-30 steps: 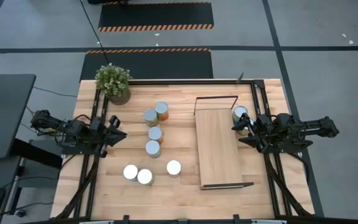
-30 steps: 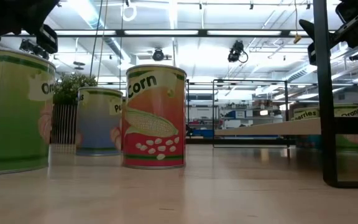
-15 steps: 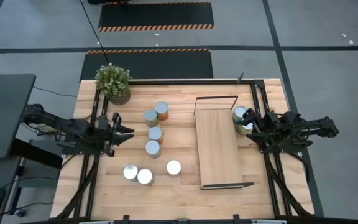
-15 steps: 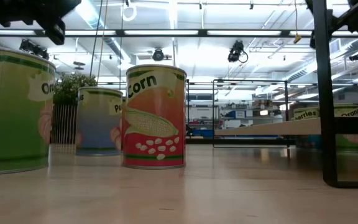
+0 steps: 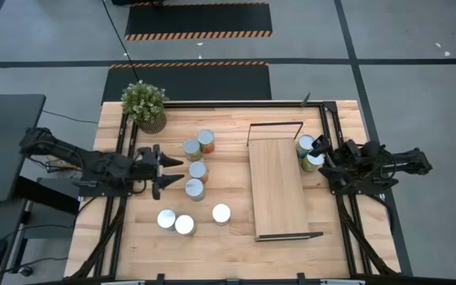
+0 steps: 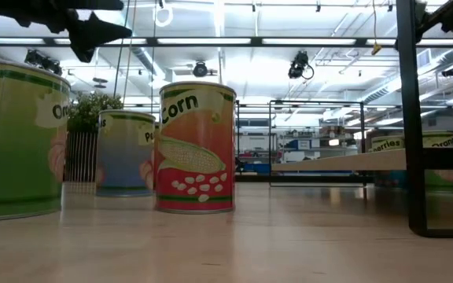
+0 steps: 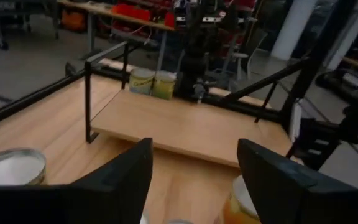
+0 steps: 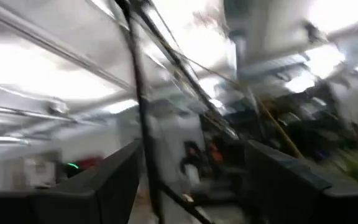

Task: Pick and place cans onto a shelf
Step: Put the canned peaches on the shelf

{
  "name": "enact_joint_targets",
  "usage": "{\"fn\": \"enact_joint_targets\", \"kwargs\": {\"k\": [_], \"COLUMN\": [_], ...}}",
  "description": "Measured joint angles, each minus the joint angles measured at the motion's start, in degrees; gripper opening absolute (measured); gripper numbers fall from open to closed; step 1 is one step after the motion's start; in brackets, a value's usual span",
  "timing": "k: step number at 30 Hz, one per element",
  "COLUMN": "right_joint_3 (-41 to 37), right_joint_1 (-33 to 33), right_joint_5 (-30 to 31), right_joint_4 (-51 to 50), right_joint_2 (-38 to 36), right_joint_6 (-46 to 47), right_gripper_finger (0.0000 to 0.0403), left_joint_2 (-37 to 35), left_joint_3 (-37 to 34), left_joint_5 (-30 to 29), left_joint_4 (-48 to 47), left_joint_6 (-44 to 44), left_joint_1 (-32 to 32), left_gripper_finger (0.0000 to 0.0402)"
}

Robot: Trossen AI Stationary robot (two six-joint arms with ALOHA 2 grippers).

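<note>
Several cans stand upright on the tabletop left of the shelf (image 5: 279, 190). The nearest two (image 5: 197, 169) (image 5: 194, 188) are just ahead of my left gripper (image 5: 176, 171), which is open and points toward the table's right. In the left wrist view, one silver top (image 7: 10, 168) lies outside its spread fingers and one orange can (image 7: 241, 200) shows between them, partly behind the right finger. Two more cans (image 5: 305, 143) (image 5: 314, 161) stand on the table right of the shelf. My right gripper (image 5: 328, 158) is next to them, open, with nothing between its fingers (image 8: 117, 186).
A potted plant (image 5: 144, 104) stands at the far left corner. Black frame rails (image 5: 323, 119) run along the table's far and side edges. The shelf's board (image 7: 191, 127) is bare. Three cans (image 5: 184, 225) stand near the front, left of the shelf.
My left gripper has gone toward the table's right edge, up to the cans in the middle, and has opened. My right gripper has drawn back a little toward the right edge, uncovering the second can beside the shelf.
</note>
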Motion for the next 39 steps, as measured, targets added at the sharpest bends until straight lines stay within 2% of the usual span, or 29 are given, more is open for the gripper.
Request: {"fn": "enact_joint_targets", "kwargs": {"k": [4,7,12,16,19,27,29,34,39], "right_joint_3": [0.00,0.00,0.02,0.00,0.19,4.67,5.66,7.48,8.26], "right_joint_1": [-0.02,-0.02,-0.02,-0.02,0.02,0.02,0.02,0.02,0.79], "right_joint_5": [14.63,18.40,18.31,18.03,16.17,15.59,15.57,15.43,14.36], "right_joint_4": [-6.19,-6.52,-3.69,-1.30,-1.87,-3.77,-3.74,-3.81,-2.82], "right_joint_2": [4.08,6.65,9.30,10.47,11.66,20.28,22.57,27.60,30.48], "right_joint_6": [-0.64,-2.41,-6.08,-5.05,-7.69,-15.10,-17.54,-22.36,-24.40], "right_gripper_finger": [0.0291,0.0291,0.0291,0.0291,0.0291,0.0291,0.0291,0.0294,0.0308], "left_joint_2": [1.66,2.94,5.82,8.63,10.69,16.34,17.08,19.18,22.85], "left_joint_3": [0.92,3.21,7.36,8.90,8.98,9.00,9.22,16.85,24.49], "left_joint_5": [-0.02,0.86,3.90,3.62,2.05,5.00,5.70,6.80,9.93], "left_joint_4": [-0.71,-3.99,-10.92,-12.85,-13.22,-14.30,-14.71,-26.93,-41.81], "left_joint_6": [-1.17,-1.80,-1.32,0.57,0.34,-2.67,-2.67,-2.89,-8.53], "left_joint_1": [2.94,4.98,5.40,5.31,5.68,6.97,6.97,6.82,4.23], "left_gripper_finger": [0.0243,0.0243,0.0243,0.0243,0.0245,0.0310,0.0316,0.0318,0.0318]}}
